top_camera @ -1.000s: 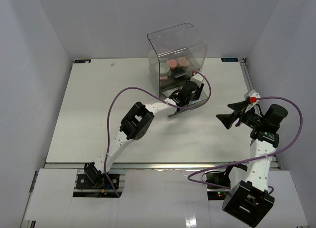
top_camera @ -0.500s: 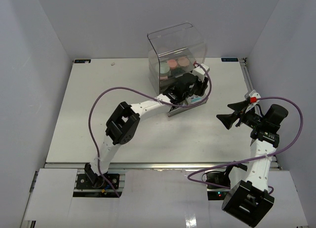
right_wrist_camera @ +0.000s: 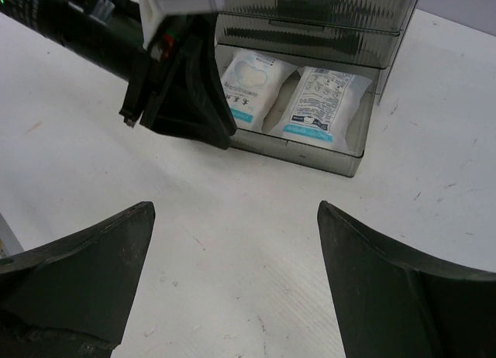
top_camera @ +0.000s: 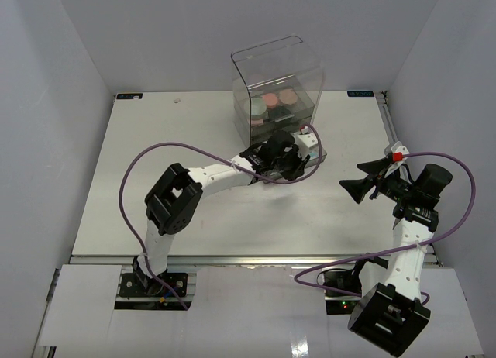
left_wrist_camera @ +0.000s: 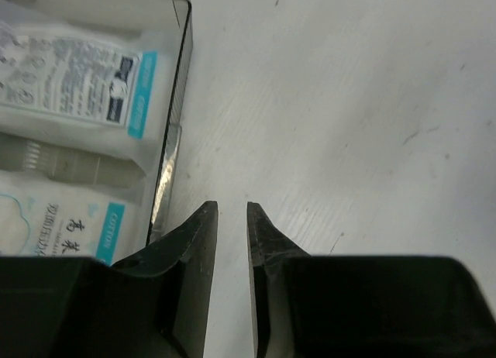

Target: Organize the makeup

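Observation:
The makeup on the clear box (top_camera: 277, 79) includes a pale compact (top_camera: 256, 107), a pink one (top_camera: 270, 100) and a beige one (top_camera: 288, 98). The bottom drawer (right_wrist_camera: 310, 153) stands pulled out, and in it lie two white sachets (right_wrist_camera: 252, 83) (right_wrist_camera: 322, 98). My left gripper (top_camera: 293, 170) (left_wrist_camera: 230, 211) hovers low over the table just beside the drawer's front wall. Its jaws are open by a narrow slit with nothing between them. The right gripper (right_wrist_camera: 232, 218) (top_camera: 360, 184) is wide open and empty. It faces the drawer from the right, well short of it.
The left arm's purple cable (top_camera: 143, 168) loops over the left half of the table. The right arm's cable (top_camera: 457, 180) arcs near the right wall. White walls close in the table on three sides.
The left gripper has drawn back from over the drawer to its front and narrowed its jaws. Its elbow swung left. The right arm has not moved.

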You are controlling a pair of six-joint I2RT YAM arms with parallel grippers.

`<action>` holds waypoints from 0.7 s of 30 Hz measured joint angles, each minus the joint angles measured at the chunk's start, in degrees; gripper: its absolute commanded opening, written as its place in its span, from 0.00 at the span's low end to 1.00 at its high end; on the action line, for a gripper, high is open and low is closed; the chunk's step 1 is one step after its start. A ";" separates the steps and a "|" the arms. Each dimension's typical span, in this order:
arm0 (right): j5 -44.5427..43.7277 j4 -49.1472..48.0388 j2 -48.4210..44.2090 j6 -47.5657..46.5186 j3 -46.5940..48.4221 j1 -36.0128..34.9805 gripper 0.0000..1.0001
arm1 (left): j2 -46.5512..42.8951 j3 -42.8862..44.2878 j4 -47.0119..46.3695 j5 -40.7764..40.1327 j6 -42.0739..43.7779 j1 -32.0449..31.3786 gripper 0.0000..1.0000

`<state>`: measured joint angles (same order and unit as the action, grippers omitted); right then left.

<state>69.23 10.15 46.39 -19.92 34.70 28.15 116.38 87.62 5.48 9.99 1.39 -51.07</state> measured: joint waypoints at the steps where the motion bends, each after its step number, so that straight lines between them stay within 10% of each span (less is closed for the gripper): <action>1: -0.01 0.00 0.00 0.00 0.00 0.01 0.92 | 0.71 -0.08 1.23 -0.03 0.81 0.00 0.36; 21: 0.01 -0.02 0.11 0.00 0.00 0.04 0.92 | 13.82 8.37 2.39 -16.59 6.03 -0.02 0.83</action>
<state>69.23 10.13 46.50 -19.92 34.70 28.18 130.20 95.99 7.86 -6.60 7.42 -51.09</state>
